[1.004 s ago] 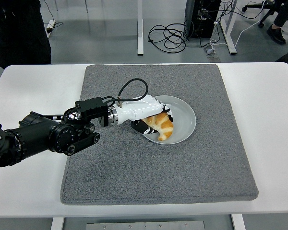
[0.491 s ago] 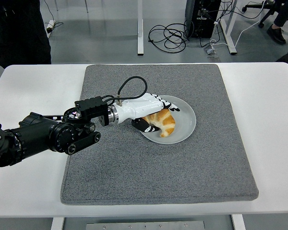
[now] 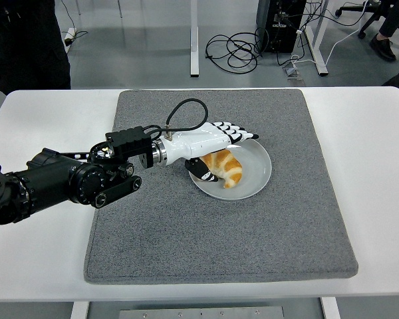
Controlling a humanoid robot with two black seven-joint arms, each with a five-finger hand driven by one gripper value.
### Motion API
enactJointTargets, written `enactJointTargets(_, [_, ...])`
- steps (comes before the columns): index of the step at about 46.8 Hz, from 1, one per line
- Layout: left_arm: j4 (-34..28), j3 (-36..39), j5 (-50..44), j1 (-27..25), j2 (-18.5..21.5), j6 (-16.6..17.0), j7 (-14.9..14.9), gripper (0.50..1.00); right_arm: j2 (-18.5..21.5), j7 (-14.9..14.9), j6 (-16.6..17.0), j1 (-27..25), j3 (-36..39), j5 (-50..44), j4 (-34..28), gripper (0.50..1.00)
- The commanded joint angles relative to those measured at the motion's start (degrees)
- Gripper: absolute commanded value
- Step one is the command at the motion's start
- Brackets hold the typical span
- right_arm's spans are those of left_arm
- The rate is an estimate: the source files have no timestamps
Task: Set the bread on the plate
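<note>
One bread (image 3: 225,169) (plated) under hand (image 3: 216,145)

You have the mat (image 3: 253,232) lying in the middle of the table (image 3: 40,266). The plate (image 3: 256,176) sits on the mat, a little behind its centre, and the bread (image 3: 226,168) lies in the plate's left half. Your left hand (image 3: 209,143) reaches in from the left, over the plate's left rim, just above the bread. Behind the table, cables (image 3: 229,50) lie on the floor.
</note>
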Motion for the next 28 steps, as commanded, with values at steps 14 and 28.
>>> enactJointTargets(14, [-8.8,-0.1,-4.8,-8.7,0.0,-4.6,0.4,0.977,0.0,0.0,0.0,0.0,0.0,0.0,-0.1,1.000])
enactJointTargets(28, [-12.4,-1.5,-8.1,-15.3,6.1,-6.7,0.1,0.977,0.0,0.0,0.0,0.0,0.0,0.0,0.0,1.000])
